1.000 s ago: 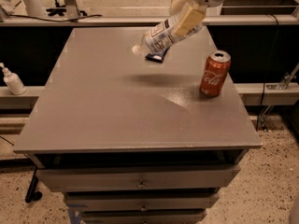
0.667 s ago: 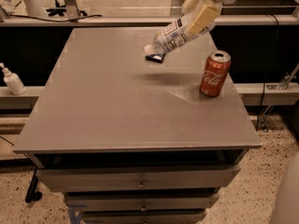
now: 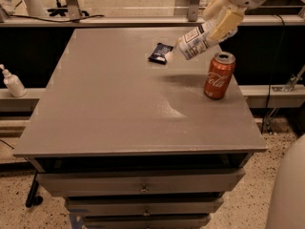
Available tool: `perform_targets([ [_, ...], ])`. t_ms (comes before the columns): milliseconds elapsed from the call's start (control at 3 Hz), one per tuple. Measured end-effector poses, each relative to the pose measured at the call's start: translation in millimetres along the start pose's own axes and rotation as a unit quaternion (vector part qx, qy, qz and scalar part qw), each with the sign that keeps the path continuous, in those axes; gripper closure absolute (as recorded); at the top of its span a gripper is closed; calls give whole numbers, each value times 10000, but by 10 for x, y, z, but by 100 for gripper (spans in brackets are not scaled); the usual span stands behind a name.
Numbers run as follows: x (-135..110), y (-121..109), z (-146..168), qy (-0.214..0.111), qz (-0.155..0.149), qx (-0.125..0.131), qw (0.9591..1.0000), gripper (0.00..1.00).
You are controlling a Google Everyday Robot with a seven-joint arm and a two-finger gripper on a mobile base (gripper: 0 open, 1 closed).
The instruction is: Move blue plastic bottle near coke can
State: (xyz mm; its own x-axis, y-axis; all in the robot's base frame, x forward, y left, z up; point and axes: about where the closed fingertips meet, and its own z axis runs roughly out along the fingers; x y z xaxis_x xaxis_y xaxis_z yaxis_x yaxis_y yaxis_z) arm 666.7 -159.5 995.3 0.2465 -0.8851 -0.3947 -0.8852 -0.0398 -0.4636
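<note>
The blue plastic bottle [image 3: 194, 41] is clear with a pale blue-and-white label and a white cap. It hangs tilted in the air, cap pointing down-left, above the table's far right part. My gripper [image 3: 223, 19] is shut on the bottle's upper end, and the arm comes in from the top right. The coke can [image 3: 219, 75] stands upright on the table near the right edge, just below and right of the bottle, not touching it.
A flat dark blue packet [image 3: 160, 53] lies on the grey table [image 3: 119, 109] left of the bottle's cap. A small white pump bottle [image 3: 13, 81] stands on a ledge at the left. Drawers sit under the table's front edge.
My gripper has carried the bottle to the right, closer to the can. The dark blue packet, earlier hidden behind the bottle, now shows.
</note>
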Motion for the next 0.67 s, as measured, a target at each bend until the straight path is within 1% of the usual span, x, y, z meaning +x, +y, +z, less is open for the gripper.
perform_targets([
  [333, 174, 61, 8, 101, -44, -73, 9999, 100],
  [667, 289, 58, 32, 39, -63, -48, 10000, 100],
])
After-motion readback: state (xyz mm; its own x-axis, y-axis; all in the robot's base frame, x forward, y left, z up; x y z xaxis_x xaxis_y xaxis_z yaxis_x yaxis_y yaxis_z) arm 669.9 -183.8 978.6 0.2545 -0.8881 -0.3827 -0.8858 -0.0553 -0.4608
